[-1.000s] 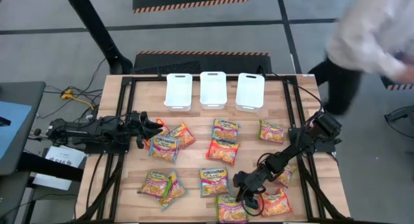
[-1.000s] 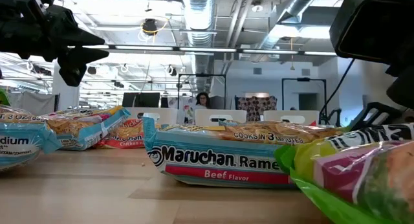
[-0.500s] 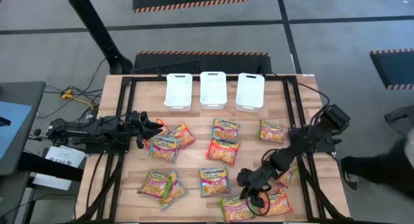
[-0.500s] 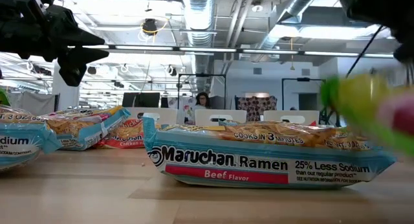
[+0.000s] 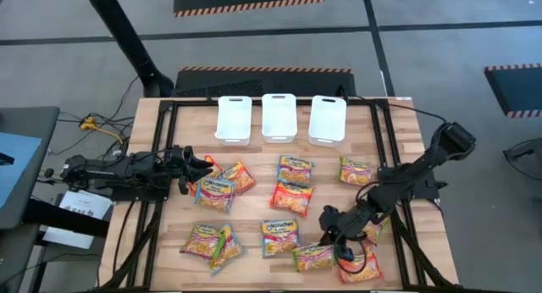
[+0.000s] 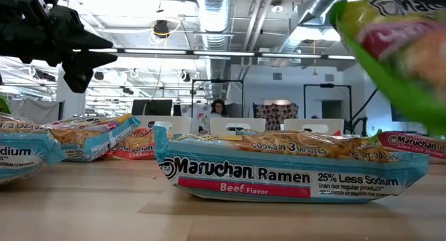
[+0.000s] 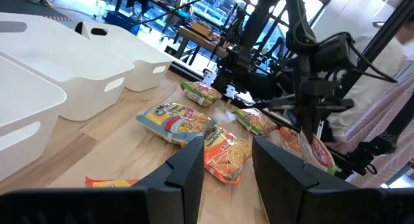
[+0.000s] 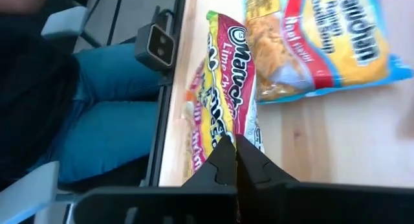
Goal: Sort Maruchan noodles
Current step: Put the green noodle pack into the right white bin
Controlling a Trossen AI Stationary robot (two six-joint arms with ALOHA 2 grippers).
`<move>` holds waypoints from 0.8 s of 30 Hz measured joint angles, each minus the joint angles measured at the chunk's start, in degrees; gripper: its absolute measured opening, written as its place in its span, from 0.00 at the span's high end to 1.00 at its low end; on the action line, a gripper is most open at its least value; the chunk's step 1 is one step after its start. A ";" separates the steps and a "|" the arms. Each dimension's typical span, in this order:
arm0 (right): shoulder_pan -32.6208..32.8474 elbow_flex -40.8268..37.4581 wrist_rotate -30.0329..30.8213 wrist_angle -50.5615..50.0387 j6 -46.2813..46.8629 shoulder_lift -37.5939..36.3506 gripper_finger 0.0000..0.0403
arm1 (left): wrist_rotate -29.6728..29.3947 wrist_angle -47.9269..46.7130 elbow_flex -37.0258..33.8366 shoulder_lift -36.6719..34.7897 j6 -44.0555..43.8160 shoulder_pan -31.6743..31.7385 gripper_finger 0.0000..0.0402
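While the left gripper (image 5: 196, 168) is waiting with its fingers partly apart and holding nothing, at the left edge of the scattered packets and well short of the left bin (image 5: 234, 119), the sorting is being done from the other side. The Maruchan noodles (image 5: 291, 197) are lying spread across the bare wood on the near side of the three white bins, none of them in a bin yet. These are light, flat packets in slick, crinkly film, and the block inside is likely brittle, so a hard squeeze on the middle is probably risking broken noodles. The crimped seam at a short end is looking like the safest place to pinch, since the film there is doubled and less likely to slide.

Further right, well to the near side of the right bin (image 5: 328, 119), the right gripper (image 5: 332, 234) is pinching the green and pink packet (image 8: 223, 88) by its end, its fingers clamped fully together on the film. In the low view that packet (image 6: 390, 53) is hanging tilted above the table, dangling from the one pinched edge.
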 joint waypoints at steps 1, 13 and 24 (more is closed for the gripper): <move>0.00 0.00 0.38 -1.02 -0.33 -1.00 0.99 | 0.00 0.00 -0.01 -0.01 0.00 0.00 0.71; -4.98 0.00 7.88 -5.51 -8.33 -10.56 0.99 | 0.00 0.00 0.01 0.00 0.00 0.01 0.71; -19.92 0.00 8.93 -5.56 -22.52 -15.79 0.99 | 0.00 0.01 -0.01 -0.01 0.00 0.02 0.71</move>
